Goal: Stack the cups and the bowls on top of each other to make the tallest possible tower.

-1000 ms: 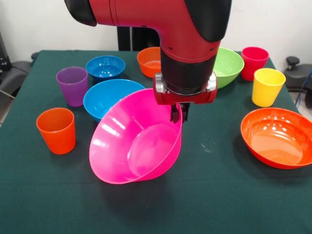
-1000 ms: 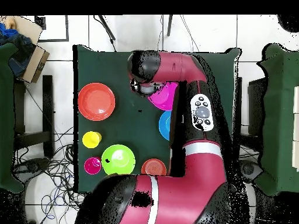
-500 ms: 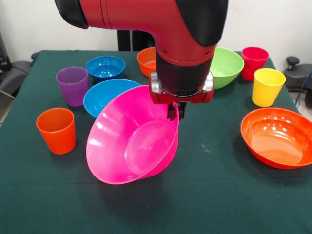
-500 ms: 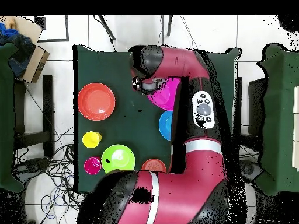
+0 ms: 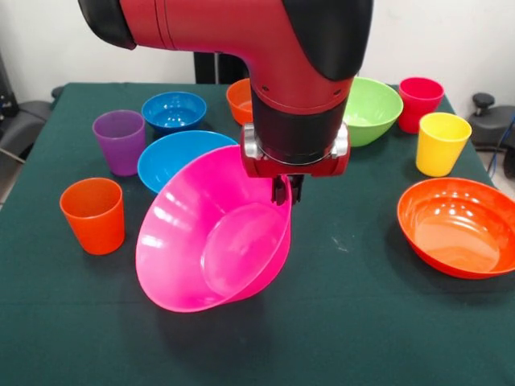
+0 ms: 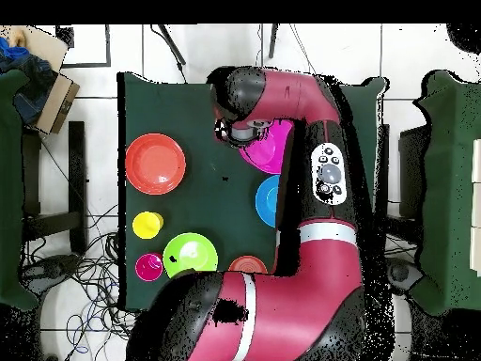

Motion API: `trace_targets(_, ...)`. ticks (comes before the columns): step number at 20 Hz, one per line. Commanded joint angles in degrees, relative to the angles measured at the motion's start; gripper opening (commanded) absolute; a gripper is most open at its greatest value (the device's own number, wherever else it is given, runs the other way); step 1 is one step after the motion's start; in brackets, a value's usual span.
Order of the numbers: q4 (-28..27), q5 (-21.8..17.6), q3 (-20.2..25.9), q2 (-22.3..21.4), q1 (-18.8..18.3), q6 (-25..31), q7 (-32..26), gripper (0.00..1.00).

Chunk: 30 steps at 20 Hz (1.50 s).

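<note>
My gripper [image 5: 286, 191] is shut on the rim of the large pink bowl [image 5: 211, 241] and holds it tilted above the table, its opening facing the front. In the overhead view the pink bowl [image 6: 272, 150] shows beside my wrist [image 6: 240, 127]. Right behind it stands a blue bowl [image 5: 173, 157], with a small blue bowl [image 5: 174, 110] further back. A purple cup [image 5: 120, 141] and an orange cup [image 5: 93, 214] stand at the left. A green bowl [image 5: 372, 108], a red cup [image 5: 419, 102], a yellow cup [image 5: 440, 142] and a large orange bowl [image 5: 459, 226] are at the right.
A small orange bowl [image 5: 241, 100] sits behind my arm, partly hidden. The table [image 5: 370, 322] has a dark green cloth. Chairs and cables lie on the floor around the table [image 6: 56, 226].
My gripper has moved a little left and up with the pink bowl, which now hangs slightly more in front of the blue bowl.
</note>
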Motion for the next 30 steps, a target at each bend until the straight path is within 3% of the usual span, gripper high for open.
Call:
trace_targets(1,-3.6,-0.3,1.2,2.0,-0.7,5.6,1.5,0.0)
trace_targets(25,-3.7,1.5,1.6,2.3,-2.1,6.4,1.0,0.0)
trace_targets(30,-6.0,1.2,1.7,3.1,-1.6,8.4,1.1,0.0)
